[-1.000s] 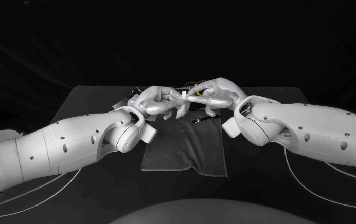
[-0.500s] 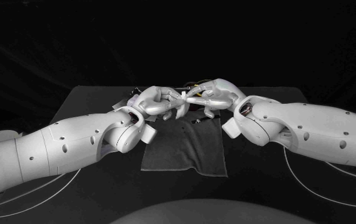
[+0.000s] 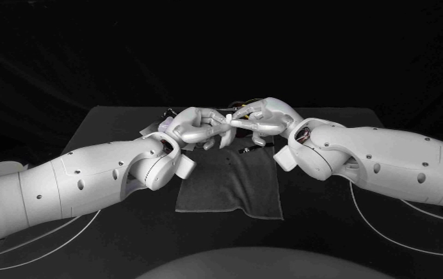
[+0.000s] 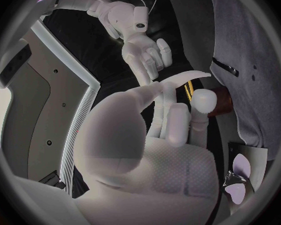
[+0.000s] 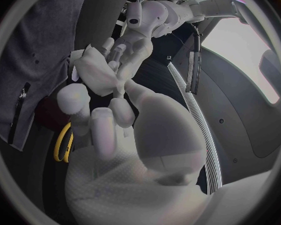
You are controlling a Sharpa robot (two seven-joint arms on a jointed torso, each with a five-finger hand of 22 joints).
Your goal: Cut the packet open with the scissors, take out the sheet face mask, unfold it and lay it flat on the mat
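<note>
The left hand (image 3: 196,127) and right hand (image 3: 265,116) meet in the air above the mat's (image 3: 231,186) far edge. The left pinches the white mask (image 3: 233,122), with the right hand's fingers at it. The scissors (image 5: 62,142) lie just past that edge.

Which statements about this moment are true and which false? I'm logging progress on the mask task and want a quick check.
1. The left hand and the right hand meet above the far end of the mat. True.
2. The sheet face mask lies flat on the mat. False: the left hand holds it bunched above the mat, with the right hand's fingers at it.
3. The right hand holds the scissors. False: they lie on the table near the mat.
4. The mat lies on the table between the two arms. True.
</note>
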